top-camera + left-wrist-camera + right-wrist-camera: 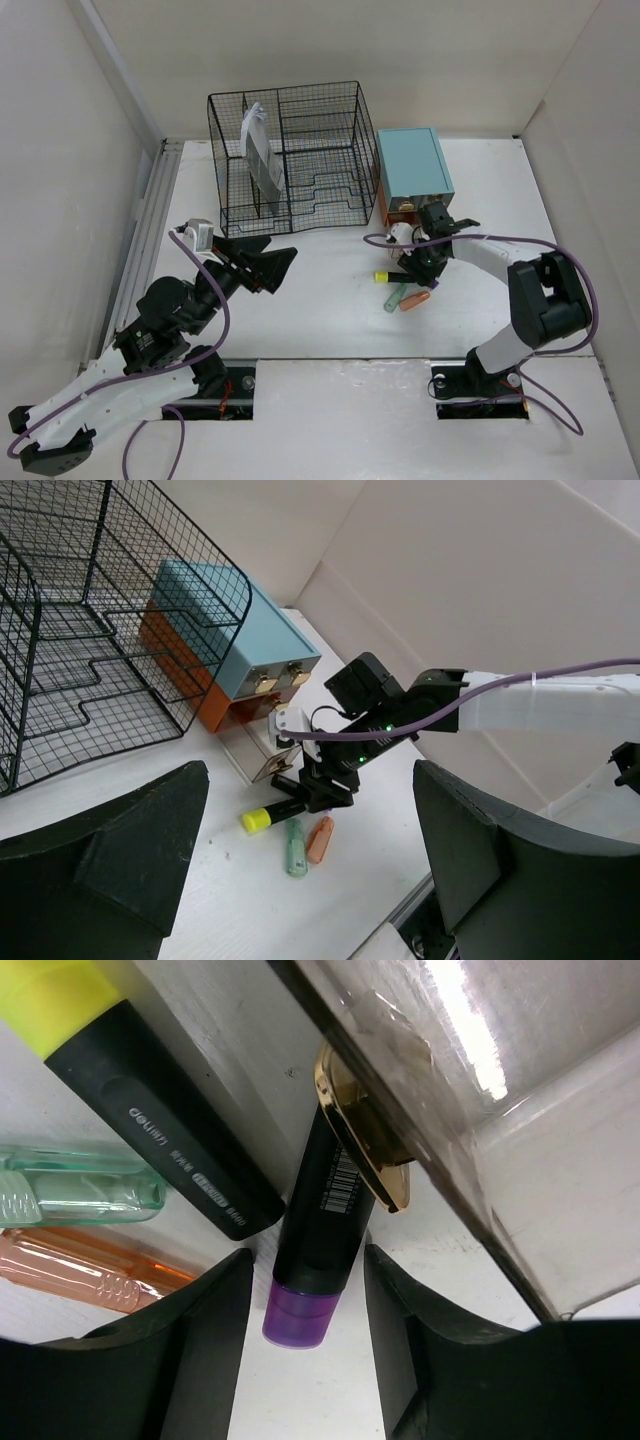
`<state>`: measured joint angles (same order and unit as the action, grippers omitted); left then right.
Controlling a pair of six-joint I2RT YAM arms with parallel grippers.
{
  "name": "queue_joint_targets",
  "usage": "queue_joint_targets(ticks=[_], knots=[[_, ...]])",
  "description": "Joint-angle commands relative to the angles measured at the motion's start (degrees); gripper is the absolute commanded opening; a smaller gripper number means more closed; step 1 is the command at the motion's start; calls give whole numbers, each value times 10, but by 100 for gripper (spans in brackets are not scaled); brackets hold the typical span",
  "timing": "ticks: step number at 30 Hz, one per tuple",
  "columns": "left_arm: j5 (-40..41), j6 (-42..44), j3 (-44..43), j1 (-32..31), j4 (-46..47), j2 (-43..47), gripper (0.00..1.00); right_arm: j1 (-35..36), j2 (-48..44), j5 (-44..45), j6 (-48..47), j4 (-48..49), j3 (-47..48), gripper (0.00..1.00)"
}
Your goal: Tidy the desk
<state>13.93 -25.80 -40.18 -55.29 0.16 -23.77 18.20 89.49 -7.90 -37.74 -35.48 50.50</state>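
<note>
On the white desk [320, 330] lie a yellow-capped black highlighter [385, 276], a pale green marker [395, 298] and an orange marker [415, 299], side by side. My right gripper [420, 268] is down among them. In the right wrist view its jaws [307, 1260] stand open on either side of a black marker with a purple cap [320, 1210]. That marker lies on the desk, with a gap showing at each finger. My left gripper [275, 268] hovers open and empty over the desk's middle left, pointing toward the markers [296, 848].
A black wire-mesh organizer [290, 155] holding a white sheet [258, 150] stands at the back. Right of it is a teal drawer box [413, 165] whose clear drawer [520, 1110] with a gold handle [365, 1145] is pulled out above the purple-capped marker. A grey rail [150, 220] lines the left edge.
</note>
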Motion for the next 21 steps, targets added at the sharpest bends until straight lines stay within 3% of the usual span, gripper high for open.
queue_joint_targets(ticks=[1,3,9,21], knots=[[-4,7,-1,-3,24,7,81,-4,4,17,-4,23,-8,54],[-4,7,-1,-3,24,7,81,-4,4,25,-4,28,-14,54],[-4,7,-1,-3,24,7,81,-4,-11,32,-9,28,-20,18],[-14,7,-6,-3,24,1,81,25,-140,-98,-63,-119,78,13]])
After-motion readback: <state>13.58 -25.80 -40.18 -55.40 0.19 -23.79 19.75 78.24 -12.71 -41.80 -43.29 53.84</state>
